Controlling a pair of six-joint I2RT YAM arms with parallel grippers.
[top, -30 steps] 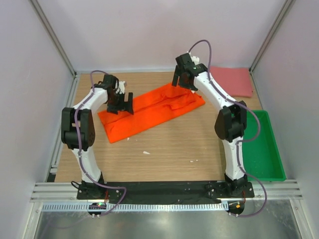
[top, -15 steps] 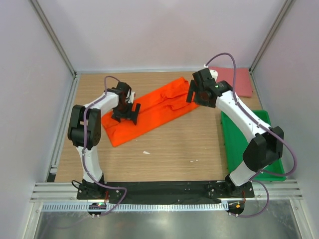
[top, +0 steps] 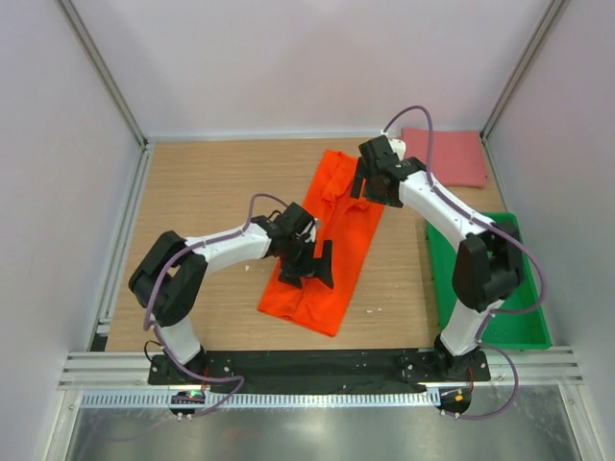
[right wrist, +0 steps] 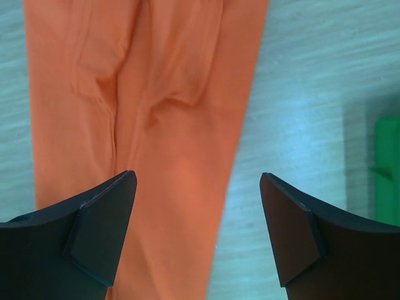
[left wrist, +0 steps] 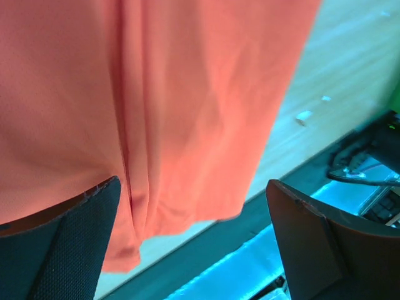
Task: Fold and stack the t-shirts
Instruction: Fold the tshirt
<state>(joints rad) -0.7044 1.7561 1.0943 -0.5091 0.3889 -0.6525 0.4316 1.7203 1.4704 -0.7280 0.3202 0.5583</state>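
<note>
The bright orange t-shirt [top: 342, 230] lies folded into a long strip running from the far middle of the table toward the near edge. My left gripper [top: 309, 266] hovers open over its near half; in the left wrist view the orange cloth [left wrist: 187, 94] fills the frame above the open left gripper [left wrist: 192, 184]. Over the strip's far end my right gripper [top: 371, 185] is open too, and the right wrist view shows the shirt's right edge [right wrist: 187, 125] below the right gripper [right wrist: 197, 177]. At the far right corner, the dull pink-red t-shirt [top: 450, 158] lies flat.
A green plastic tray [top: 524, 288] stands along the table's right side, partly under the right arm, and its edge [right wrist: 387, 162] shows in the right wrist view. Small white scraps [top: 373, 310] lie near the front. Frame posts and walls enclose the wooden table [top: 211, 182].
The orange shirt has turned from a left-right slant to a near-to-far strip. My left gripper swung toward the table's middle and nearer; my right gripper shifted over the strip's far end.
</note>
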